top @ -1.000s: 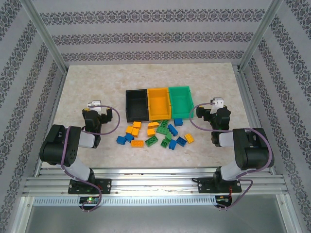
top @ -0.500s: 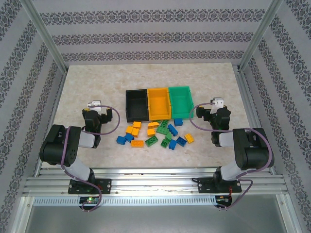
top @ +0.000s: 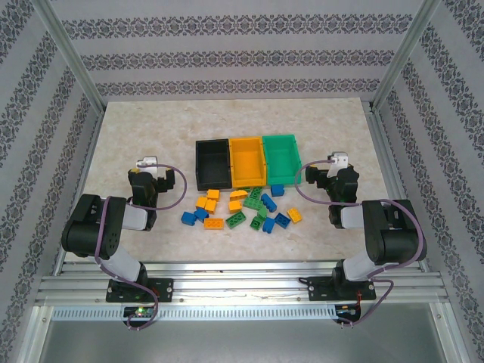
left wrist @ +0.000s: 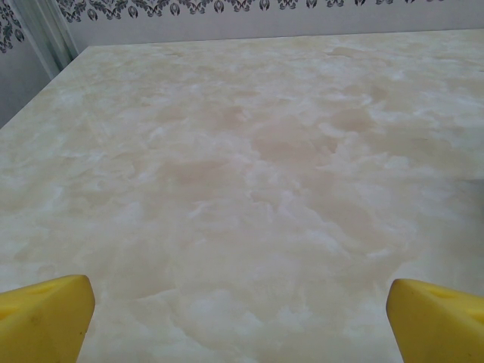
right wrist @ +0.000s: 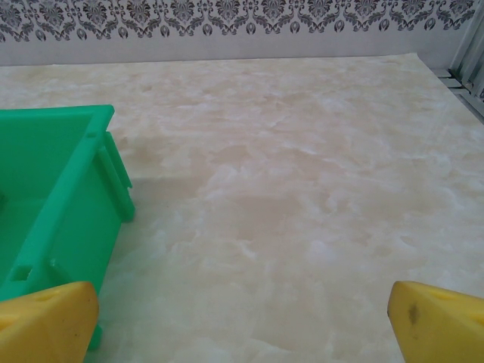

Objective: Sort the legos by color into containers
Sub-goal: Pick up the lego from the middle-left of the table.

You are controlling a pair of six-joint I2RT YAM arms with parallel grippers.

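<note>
Near the three containers (top: 246, 141), loose legos (top: 237, 219) lie scattered on the table (top: 151, 128).

The top view is taken from above and behind the arm bases (top: 140, 289), angled down and forward, far enough back that the whole surface (top: 136, 136) and the far wall (top: 242, 60) are covered. Each wrist view is taken low and close over the surface, facing the far wall. The green bin (top: 280, 157) is shared by the top and right wrist views. Surface and wall are shared with the left wrist view.
</note>
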